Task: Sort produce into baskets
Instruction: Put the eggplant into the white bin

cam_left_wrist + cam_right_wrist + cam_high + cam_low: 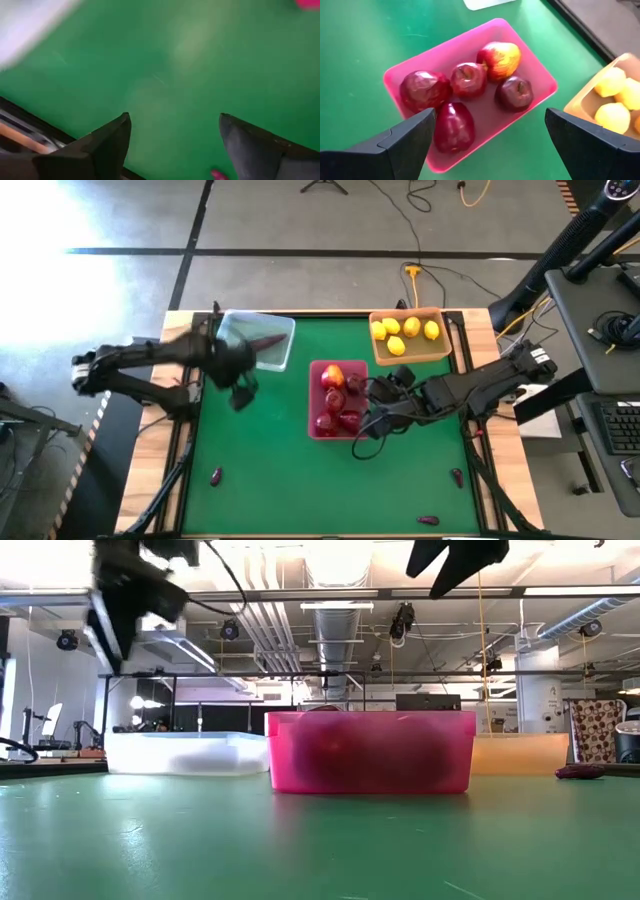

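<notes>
While our left end effector (172, 145) hangs spread and empty above the worktop (270, 470), we risk overshooting the maroon piece (216, 475).

Green table (270, 470) carries blue tray (258, 338), pink tray (316, 412), tan tray (432, 352), apparently three loose maroon pieces (216, 475).

Left arm (150, 365): dark, jointed links, pale band at the base end. Right arm (480, 385): same dark build, looped black cable beside the wrist, white-marked base. Gripper fingers (400, 145): matte charcoal, broad, wedge-shaped.
</notes>
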Tool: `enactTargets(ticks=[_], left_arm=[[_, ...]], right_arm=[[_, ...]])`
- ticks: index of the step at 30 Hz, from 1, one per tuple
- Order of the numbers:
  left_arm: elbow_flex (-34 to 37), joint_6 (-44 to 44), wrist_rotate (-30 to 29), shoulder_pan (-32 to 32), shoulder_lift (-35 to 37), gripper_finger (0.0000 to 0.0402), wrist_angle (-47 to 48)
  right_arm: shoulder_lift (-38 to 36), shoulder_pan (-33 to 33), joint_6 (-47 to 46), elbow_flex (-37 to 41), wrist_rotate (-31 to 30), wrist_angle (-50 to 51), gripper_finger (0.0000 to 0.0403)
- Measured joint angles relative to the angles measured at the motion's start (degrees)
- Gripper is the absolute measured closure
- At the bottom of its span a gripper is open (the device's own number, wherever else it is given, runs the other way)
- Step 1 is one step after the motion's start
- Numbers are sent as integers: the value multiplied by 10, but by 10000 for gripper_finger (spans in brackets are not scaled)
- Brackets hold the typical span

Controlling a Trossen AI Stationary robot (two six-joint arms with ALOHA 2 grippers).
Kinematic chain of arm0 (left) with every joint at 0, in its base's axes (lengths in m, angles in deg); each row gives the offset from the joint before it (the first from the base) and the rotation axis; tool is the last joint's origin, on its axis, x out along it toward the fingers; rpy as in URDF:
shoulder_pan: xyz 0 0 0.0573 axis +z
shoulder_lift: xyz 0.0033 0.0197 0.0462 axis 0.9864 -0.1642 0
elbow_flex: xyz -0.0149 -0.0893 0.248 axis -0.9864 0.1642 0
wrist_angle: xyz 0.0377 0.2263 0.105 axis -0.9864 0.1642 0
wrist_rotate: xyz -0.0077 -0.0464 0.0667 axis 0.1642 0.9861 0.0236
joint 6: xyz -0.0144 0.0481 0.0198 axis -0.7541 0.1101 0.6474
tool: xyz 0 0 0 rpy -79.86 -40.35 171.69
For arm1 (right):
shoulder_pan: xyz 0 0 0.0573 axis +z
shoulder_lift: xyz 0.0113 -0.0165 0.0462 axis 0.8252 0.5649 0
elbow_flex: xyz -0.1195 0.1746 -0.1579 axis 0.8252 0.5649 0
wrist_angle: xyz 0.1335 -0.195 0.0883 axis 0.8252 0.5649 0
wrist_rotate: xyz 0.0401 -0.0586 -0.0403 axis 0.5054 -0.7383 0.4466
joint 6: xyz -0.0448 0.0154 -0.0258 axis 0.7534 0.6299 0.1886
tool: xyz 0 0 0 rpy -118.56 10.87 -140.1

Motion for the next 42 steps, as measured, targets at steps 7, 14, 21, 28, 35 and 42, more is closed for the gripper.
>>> enactTargets(ticks=[7,14,21,28,35,42], left_arm=[[74,-321,-21,-265,-20,118,-102],[114,-466,61,-409,-98,118,-148],[115,-571,163,-477,-157,118,-183],[115,-608,184,-513,-209,118,-245],[115,-602,188,-520,-269,130,-248],[113,-560,196,-519,-294,210,-263]], right_arm=[[0,-41,48,0,11,-23,35],[2,-72,143,0,95,-128,35],[19,-90,175,0,113,-170,35],[41,-102,181,0,147,-178,35],[50,-103,183,0,155,-185,35],[49,-103,183,0,155,-185,35]])
